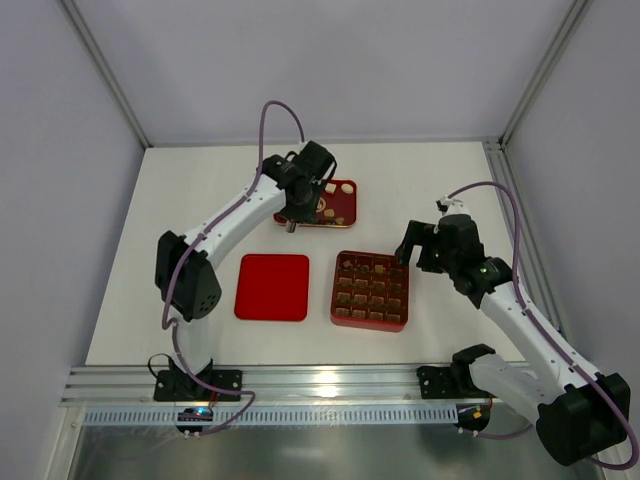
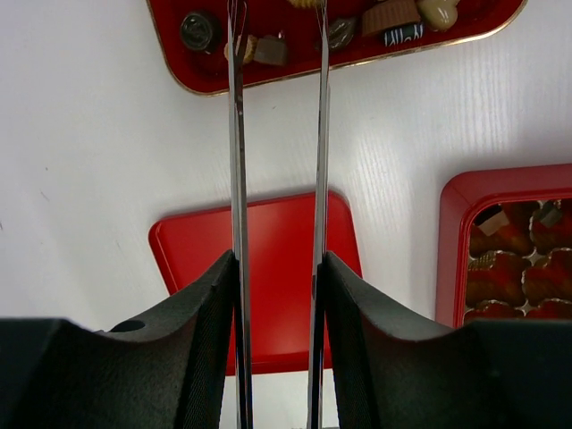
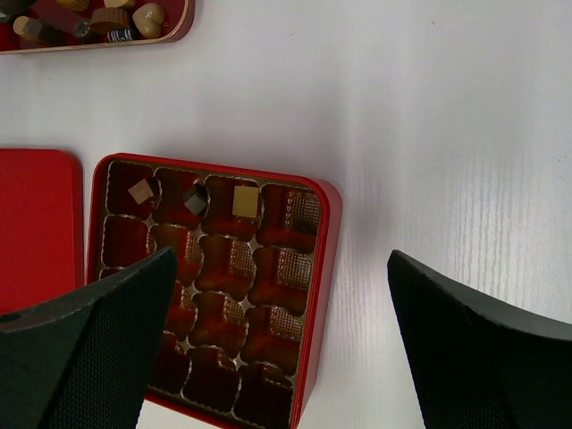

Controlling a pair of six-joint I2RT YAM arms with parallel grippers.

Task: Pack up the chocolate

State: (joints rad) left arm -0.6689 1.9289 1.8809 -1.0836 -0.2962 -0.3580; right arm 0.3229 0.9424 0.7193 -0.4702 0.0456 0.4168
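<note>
One red tray (image 2: pixel 174 45), one flat red lid (image 2: pixel 192 259) and one red box (image 3: pixel 326 232) with a four-by-four grid of sixteen cups lie on the white table (image 3: pixel 447 134). The chocolate (image 2: pixel 391 15) is small bite-size pieces in dark brown, tan and cream, some round and some square. About ten or more lie loose in the tray, at and beside the blade tips of the left gripper (image 1: pixel 291 225). Three more, a tan, a dark and a yellowish square, sit one per cup to one side of the right gripper (image 3: pixel 281 268). The left gripper's thin blades stand narrowly apart with nothing clamped between them. The right gripper gapes wide and holds nothing. The lid lies below the left gripper.
</note>
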